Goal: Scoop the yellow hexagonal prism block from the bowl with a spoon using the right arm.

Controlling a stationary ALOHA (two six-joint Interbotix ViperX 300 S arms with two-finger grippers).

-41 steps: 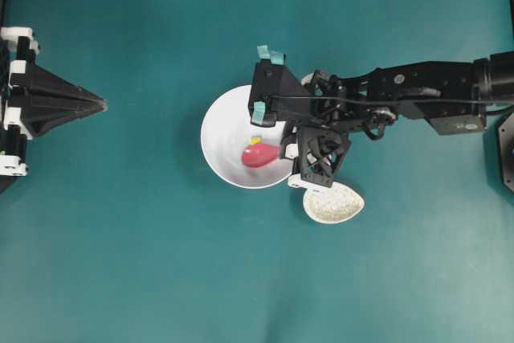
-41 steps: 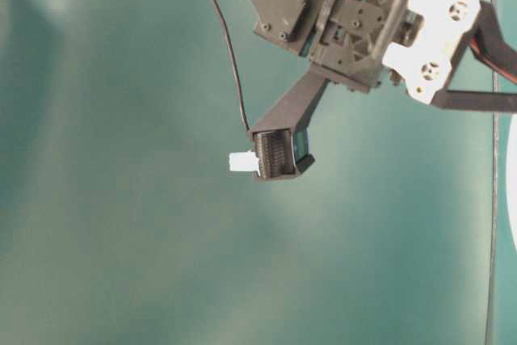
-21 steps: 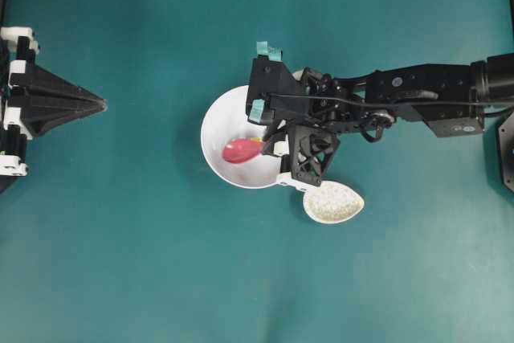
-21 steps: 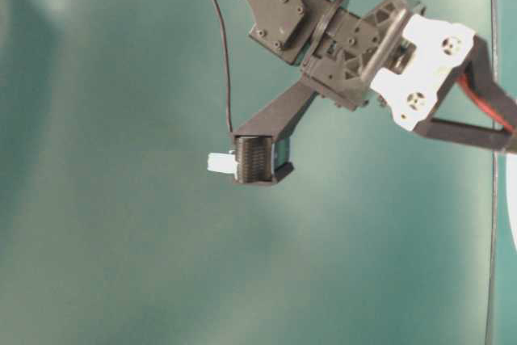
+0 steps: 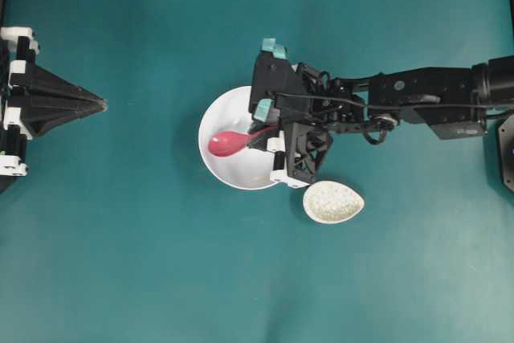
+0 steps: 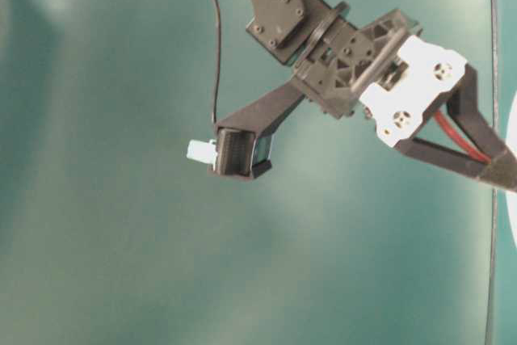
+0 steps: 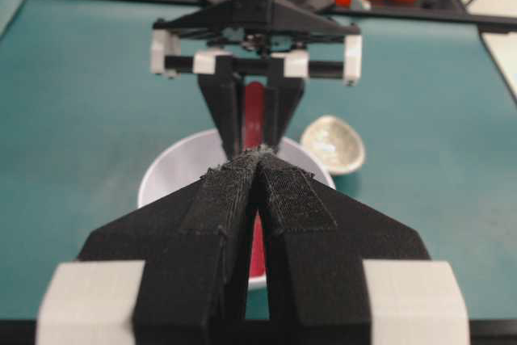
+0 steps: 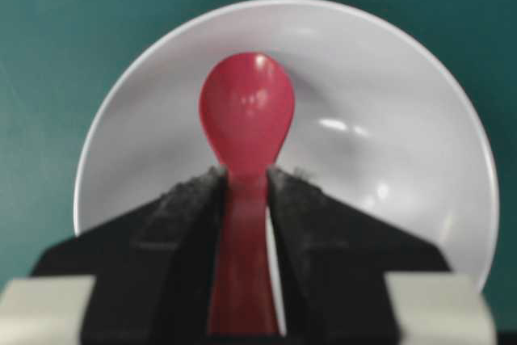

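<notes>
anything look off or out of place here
One thing: the yellow hexagonal prism block is nowhere to be seen. The right gripper holds the spoon over the bowl, yet the spoon's head looks empty and no bare part of the bowl shows the block; it may be hidden underneath. Nothing is spilled or tipped.

yellow block not visible in any view, bowl (image 6: pixel 510 159) cut off at table-level edge, spoon (image 7: pixel 254 115) head hidden behind left gripper (image 7: pixel 257 153), bowl's near rim (image 8: pixel 266 14) hidden by right gripper (image 8: pixel 242 179)
</notes>
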